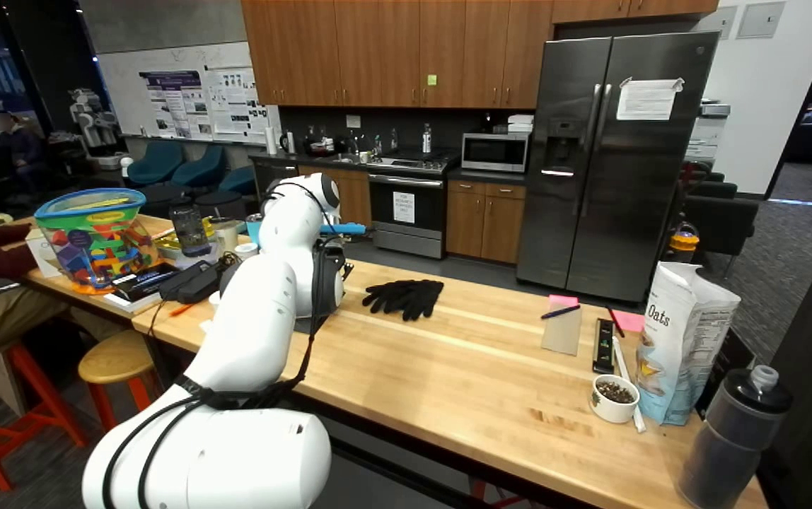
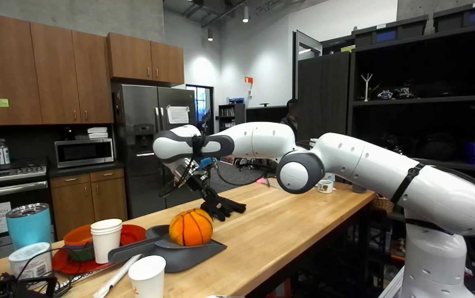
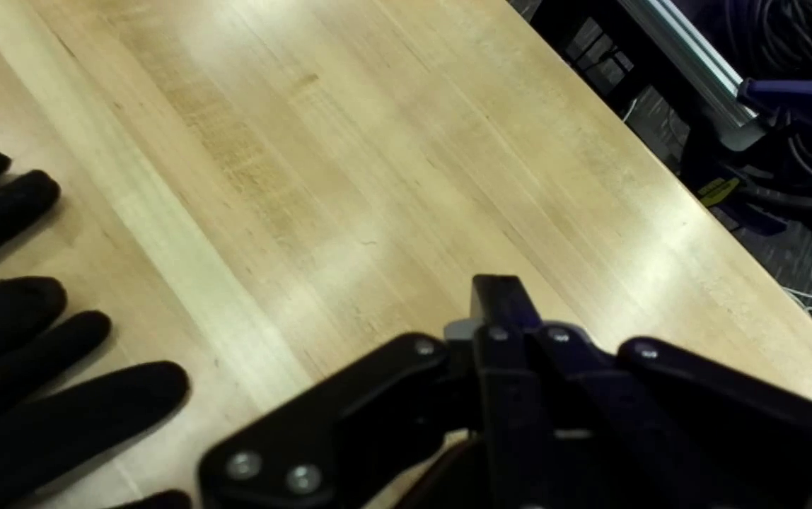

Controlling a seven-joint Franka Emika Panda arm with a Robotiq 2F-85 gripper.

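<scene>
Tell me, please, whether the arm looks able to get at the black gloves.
Probably yes: the black gloves lie uncovered nearby on the wooden tabletop, though the shut jaws would need opening.

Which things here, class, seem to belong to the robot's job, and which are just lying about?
Likely in the job, being nearest the shut tool:
black gloves
orange ball
gray dustpan under the ball

Apparently just lying about:
stacked paper cups
turquoise tumbler
oats bag
dark water bottle
small white bowl

On table (image 2: 258,231), ball (image 2: 191,227) sits in dustpan (image 2: 183,260). In an exterior view, gloves (image 2: 224,207) lie behind ball, cup (image 2: 148,278) before dustpan. In an exterior view, bowl (image 1: 611,411) stands left of oats bag (image 1: 685,346), bottle (image 1: 735,438) before it.
</scene>
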